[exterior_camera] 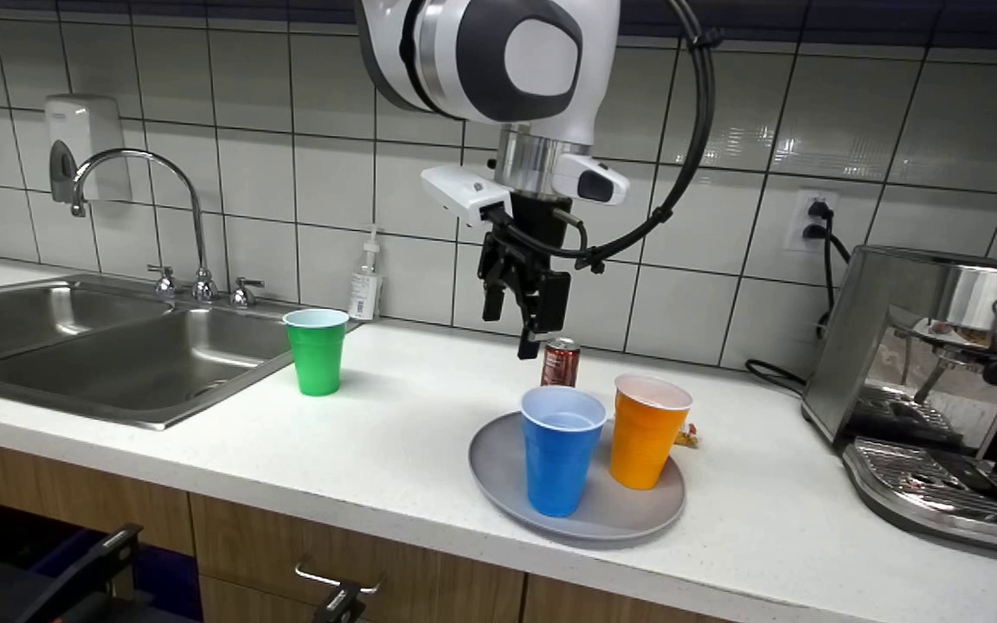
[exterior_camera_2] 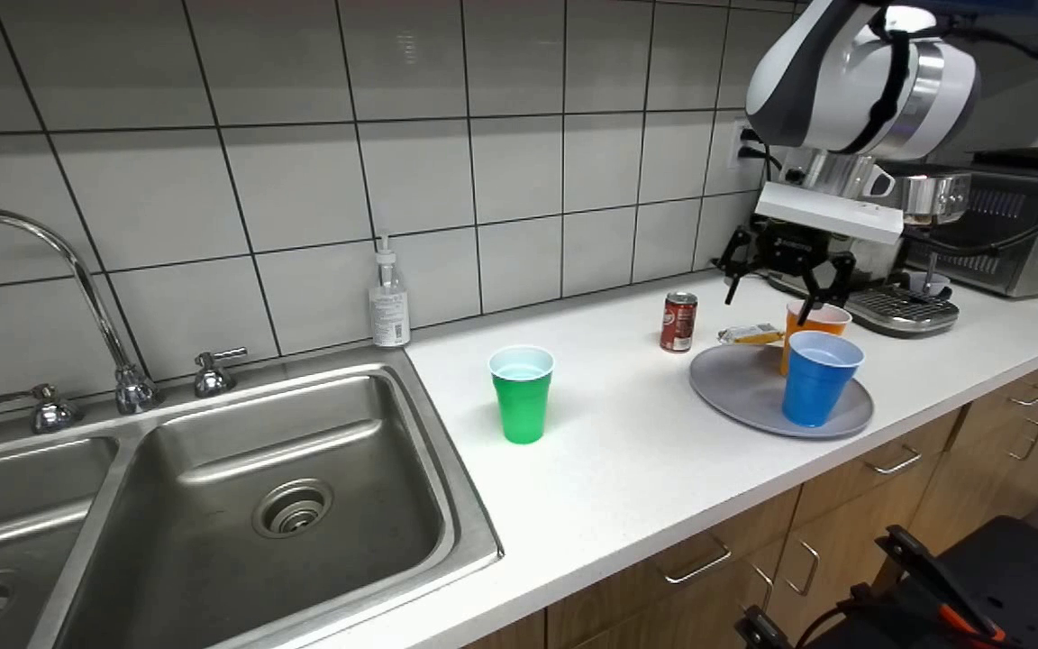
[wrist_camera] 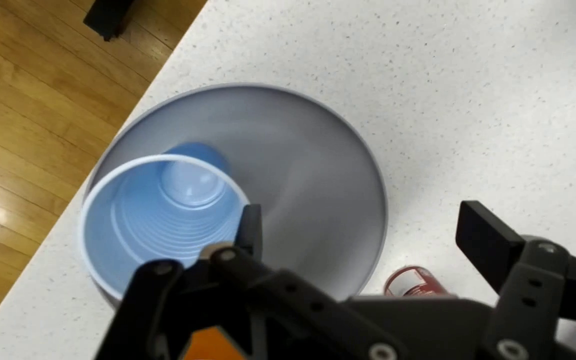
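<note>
My gripper [exterior_camera: 511, 325] is open and empty, held above the counter near the back of the grey plate [exterior_camera: 498, 472]. It also shows open in an exterior view [exterior_camera_2: 769, 302] and in the wrist view [wrist_camera: 360, 227]. A blue cup [exterior_camera: 561, 459] and an orange cup [exterior_camera: 642, 437] stand upright on the plate. In the wrist view one finger overlaps the rim of the blue cup [wrist_camera: 168, 215]; the orange cup is mostly hidden behind the gripper. A red can [exterior_camera_2: 679, 323] stands behind the plate, partly hidden in the wrist view [wrist_camera: 413, 282]. A green cup [exterior_camera_2: 522, 406] stands upright nearer the sink.
A steel sink [exterior_camera_2: 447, 505] with a faucet [exterior_camera: 196, 208] is at one end of the counter. A soap bottle [exterior_camera_2: 389, 302] stands by the tiled wall. A small yellow-wrapped packet [exterior_camera_2: 751, 334] lies by the plate. A coffee machine [exterior_camera: 914, 346] is at the other end.
</note>
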`<state>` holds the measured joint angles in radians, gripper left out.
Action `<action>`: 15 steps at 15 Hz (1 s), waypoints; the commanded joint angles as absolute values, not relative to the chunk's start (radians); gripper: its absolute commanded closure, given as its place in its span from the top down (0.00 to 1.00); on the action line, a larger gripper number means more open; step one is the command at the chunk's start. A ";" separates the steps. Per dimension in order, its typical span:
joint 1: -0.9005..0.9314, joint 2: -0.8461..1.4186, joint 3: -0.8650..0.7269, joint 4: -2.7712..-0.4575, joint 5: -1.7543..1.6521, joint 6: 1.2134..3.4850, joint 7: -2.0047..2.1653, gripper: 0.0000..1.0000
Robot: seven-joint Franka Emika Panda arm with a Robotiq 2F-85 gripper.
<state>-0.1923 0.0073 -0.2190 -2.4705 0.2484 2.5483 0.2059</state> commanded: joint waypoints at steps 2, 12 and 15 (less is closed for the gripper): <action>-0.162 -0.003 -0.179 -2.467 0.283 2.551 0.134 1.00; -0.112 0.023 -0.127 -2.470 0.326 2.571 0.054 1.00; -0.111 0.030 -0.123 -2.470 0.328 2.579 0.050 1.00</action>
